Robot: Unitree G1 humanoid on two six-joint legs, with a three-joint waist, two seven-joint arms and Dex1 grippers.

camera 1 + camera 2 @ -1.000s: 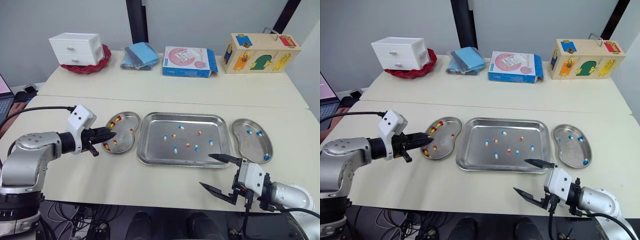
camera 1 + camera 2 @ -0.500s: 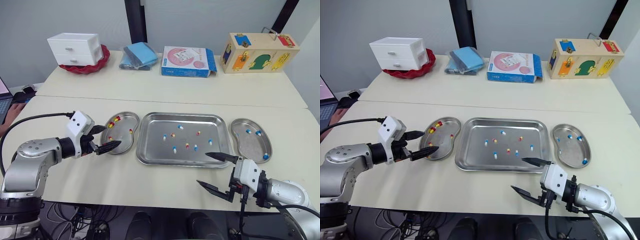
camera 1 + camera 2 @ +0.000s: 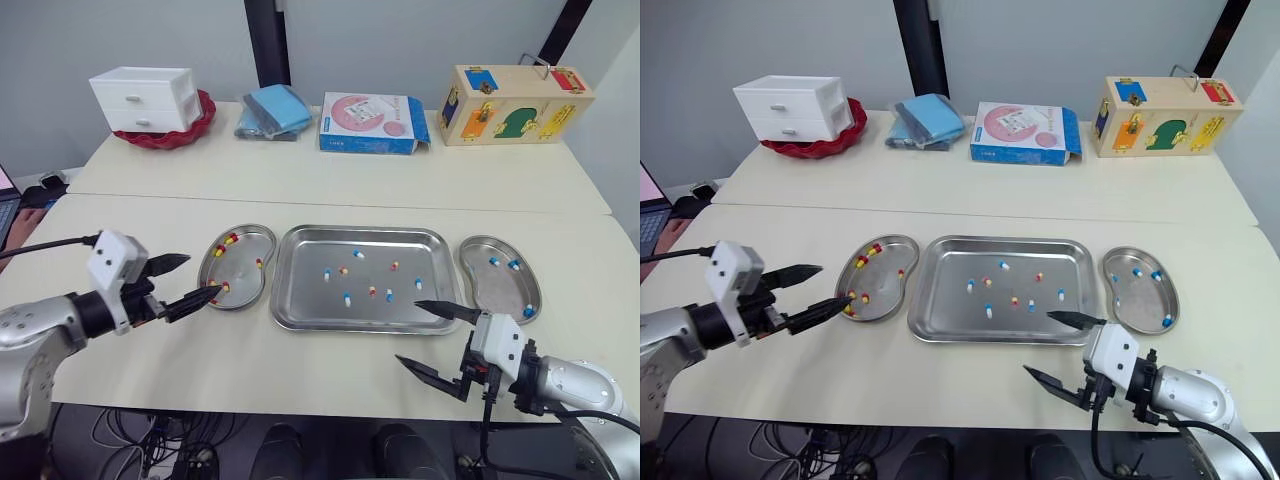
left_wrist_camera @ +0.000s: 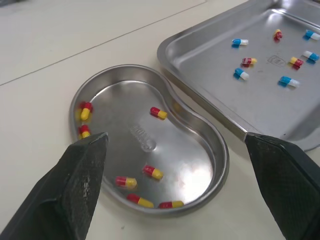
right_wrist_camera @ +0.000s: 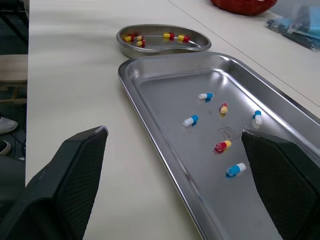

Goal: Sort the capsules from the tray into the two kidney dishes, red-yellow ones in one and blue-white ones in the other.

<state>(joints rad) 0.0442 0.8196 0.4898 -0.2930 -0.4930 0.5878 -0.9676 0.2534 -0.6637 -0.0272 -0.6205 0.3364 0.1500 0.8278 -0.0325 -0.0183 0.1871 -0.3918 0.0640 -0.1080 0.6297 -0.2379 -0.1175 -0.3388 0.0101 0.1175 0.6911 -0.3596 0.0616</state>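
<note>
The steel tray [image 3: 300, 300] lies mid-table and holds several capsules, both blue-white [image 3: 347, 298] and red-yellow [image 3: 343, 270]. Left of it, a kidney dish [image 3: 242, 272] contains several red-yellow capsules [image 4: 158, 113]. The kidney dish on the right [image 3: 500, 290] holds three blue-white capsules [image 3: 514, 265]. My left gripper [image 3: 203, 274] is open and empty, its tips at the left dish's left rim. My right gripper [image 3: 408, 331] is open and empty, just in front of the tray's front right corner. In the right wrist view the tray [image 5: 165, 100] stretches ahead between the fingers [image 5: 75, 175].
Along the far table stand a white drawer unit [image 3: 140, 95] in a red bowl, folded blue cloths [image 3: 268, 108], a blue-pink box [image 3: 372, 122] and a wooden lock box [image 3: 518, 104]. A black cable runs from the left arm.
My left gripper went from nearly shut over the left dish to open, and drew back a little to the left, to the dish's rim. The right gripper has barely moved.
</note>
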